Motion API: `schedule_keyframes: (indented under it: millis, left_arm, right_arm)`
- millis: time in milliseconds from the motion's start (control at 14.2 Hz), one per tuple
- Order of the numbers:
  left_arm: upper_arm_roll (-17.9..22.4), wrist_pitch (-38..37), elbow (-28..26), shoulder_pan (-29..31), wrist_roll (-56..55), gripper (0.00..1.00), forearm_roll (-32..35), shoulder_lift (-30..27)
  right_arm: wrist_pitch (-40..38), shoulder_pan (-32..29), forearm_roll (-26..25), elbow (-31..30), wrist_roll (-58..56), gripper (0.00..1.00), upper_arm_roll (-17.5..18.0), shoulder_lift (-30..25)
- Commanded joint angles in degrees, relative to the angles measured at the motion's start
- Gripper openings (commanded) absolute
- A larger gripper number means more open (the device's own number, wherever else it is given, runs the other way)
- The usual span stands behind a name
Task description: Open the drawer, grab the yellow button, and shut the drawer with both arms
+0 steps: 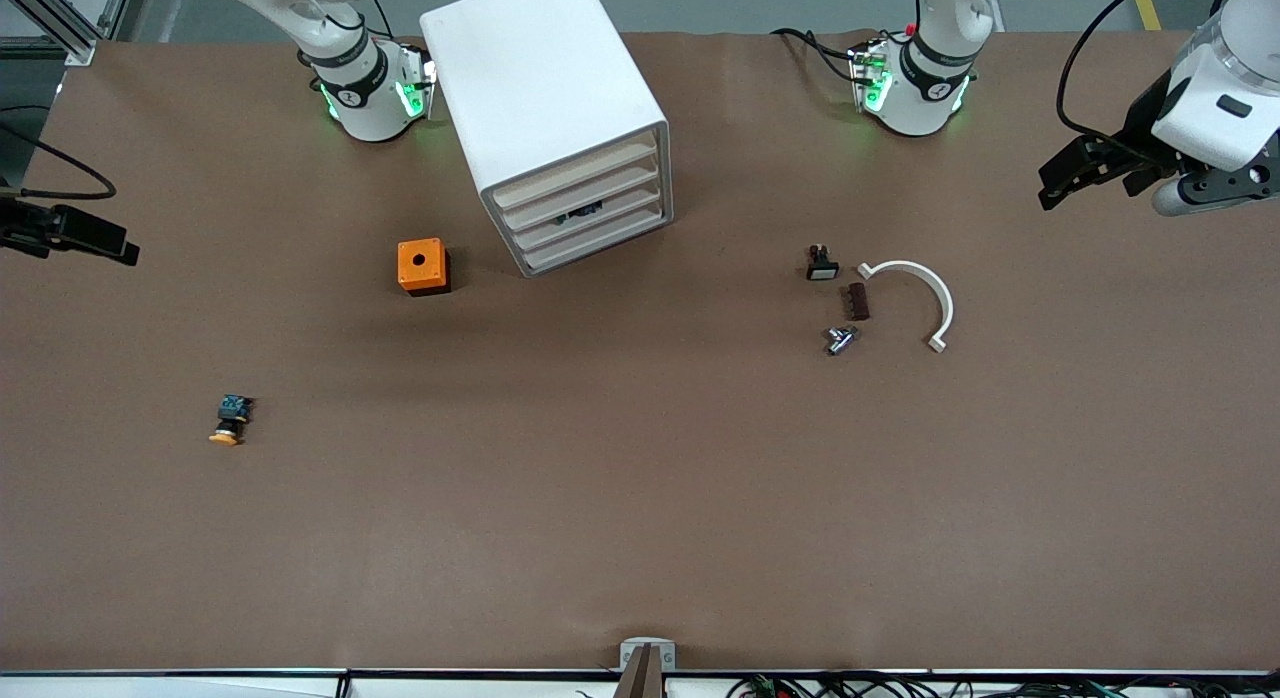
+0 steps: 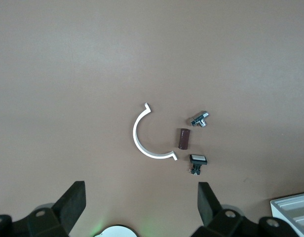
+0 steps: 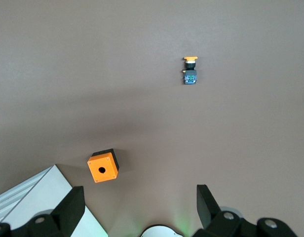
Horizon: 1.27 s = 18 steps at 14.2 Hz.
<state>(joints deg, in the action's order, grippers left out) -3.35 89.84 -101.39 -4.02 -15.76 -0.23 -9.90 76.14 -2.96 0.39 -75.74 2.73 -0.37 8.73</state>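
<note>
The white cabinet stands between the two arm bases, and its four drawers look shut. The button lies on the bare table toward the right arm's end, nearer the front camera than the orange cube. It also shows in the right wrist view, orange cap and blue-green rear. My right gripper is held high at that end, open and empty. My left gripper is held high at the left arm's end, open and empty.
Toward the left arm's end lie a white half-ring clamp, a brown cylinder, a small metal fitting and a small black part with a white face. The cabinet's corner shows in both wrist views.
</note>
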Motion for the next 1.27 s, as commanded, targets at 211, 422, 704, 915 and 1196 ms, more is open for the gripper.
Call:
schedule_keyframes:
  millis: [211,422,704,915,1196]
  left_arm:
    - [-0.4,0.7,-1.2,0.9,1.6,1.0,1.2,-1.5]
    - [-0.4,2.1,-1.2,2.1,5.1,1.0,1.2,-1.5]
    - [-0.3,3.8,-1.4,2.2,6.8,1.0,1.2,-1.3]
    - [-0.4,5.2,-2.2,2.4,7.6,1.0,1.1,-1.3]
    - [-0.3,5.1,-0.5,2.4,7.7,1.0,1.0,-0.1]
  right_arm:
    - [-1.2,0.6,0.1,-0.4,0.9,1.0,0.1,-0.5]
    - [-2.5,0.4,0.3,-1.2,0.0,1.0,-0.1,-0.6]
    - [5.5,0.2,0.3,-11.2,-0.1,1.0,-0.2,-7.1]
    - [9.9,-0.2,0.4,-17.9,-0.1,1.0,-0.2,-11.4]
    - [10.7,-0.2,0.4,-18.0,0.0,1.0,-0.2,-11.5]
